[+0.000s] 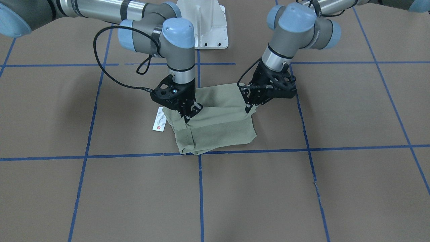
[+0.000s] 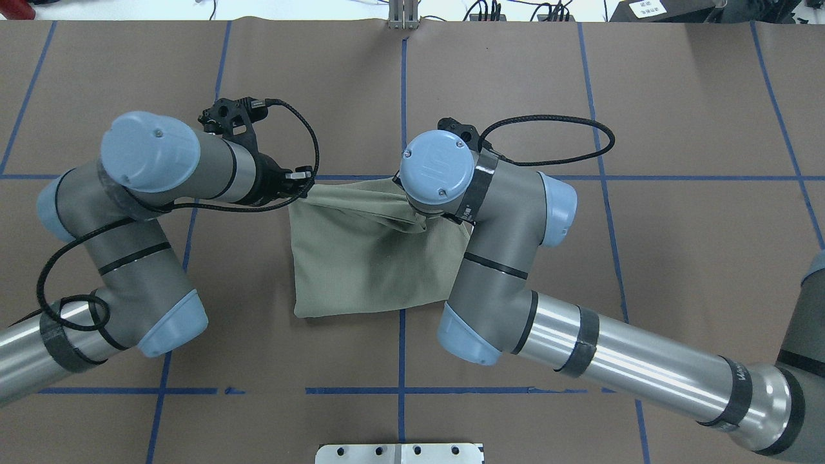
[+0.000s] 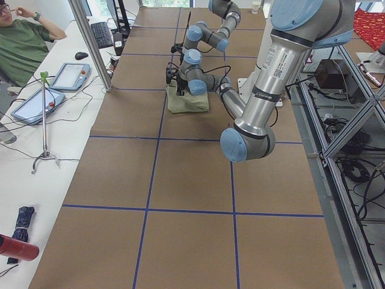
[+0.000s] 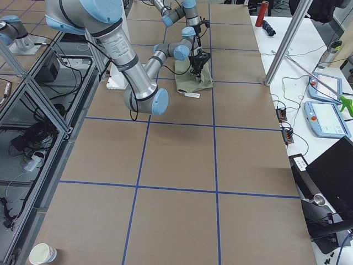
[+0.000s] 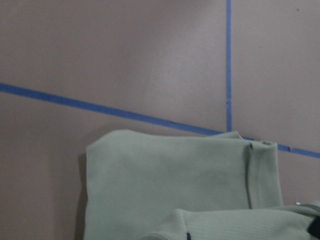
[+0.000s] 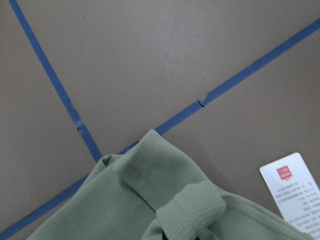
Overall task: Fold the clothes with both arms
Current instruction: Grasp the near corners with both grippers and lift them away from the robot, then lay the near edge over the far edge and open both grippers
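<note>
A robotics lab, arranged for tests.
The left arm (image 2: 135,258) and the right arm (image 2: 619,357) stand at a long table (image 3: 192,174) covered with brown paper and marked by blue tape lines (image 3: 150,209); beside it are aluminium frames (image 3: 91,45), loose cables (image 4: 33,135), teach pendants (image 4: 328,118) and a person (image 3: 21,48) at a white desk (image 3: 24,138).
</note>
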